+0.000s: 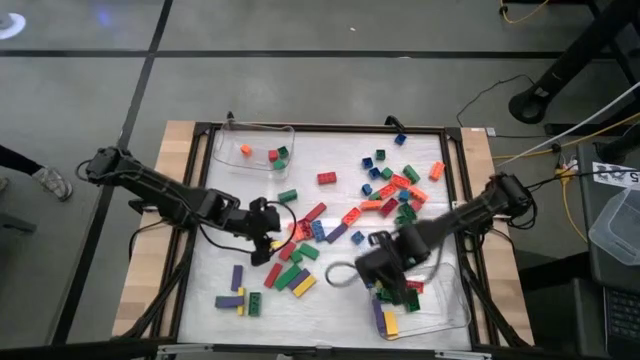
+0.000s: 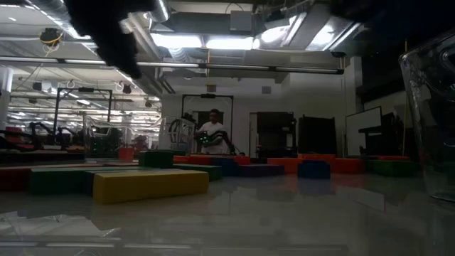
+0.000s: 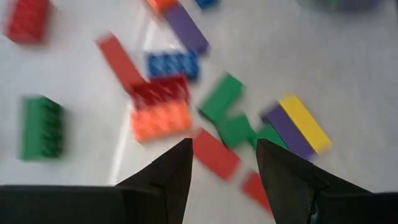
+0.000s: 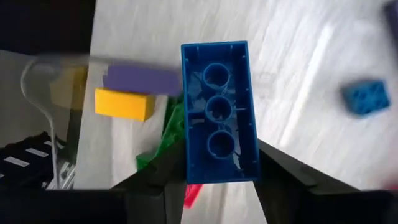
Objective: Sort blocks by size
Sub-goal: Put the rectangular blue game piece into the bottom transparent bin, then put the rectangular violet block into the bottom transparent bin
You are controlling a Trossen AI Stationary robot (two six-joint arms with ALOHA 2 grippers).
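Most blocks (image 1: 392, 190) are lying scattered across the table's (image 1: 180, 180) middle. A few are sitting in the far-left tray (image 1: 255, 140), several more in the near-right tray (image 1: 455, 305).

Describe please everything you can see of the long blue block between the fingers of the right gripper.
The blue block is a long rectangular toy brick of glossy plastic. The right wrist view shows its hollow underside, with three round tubes in a row inside thin walls. It stands lengthwise out from the right gripper, whose two dark fingers flank its near end. Below it lie yellow, purple and green blocks in the clear tray. The fingers hold it up off the table.
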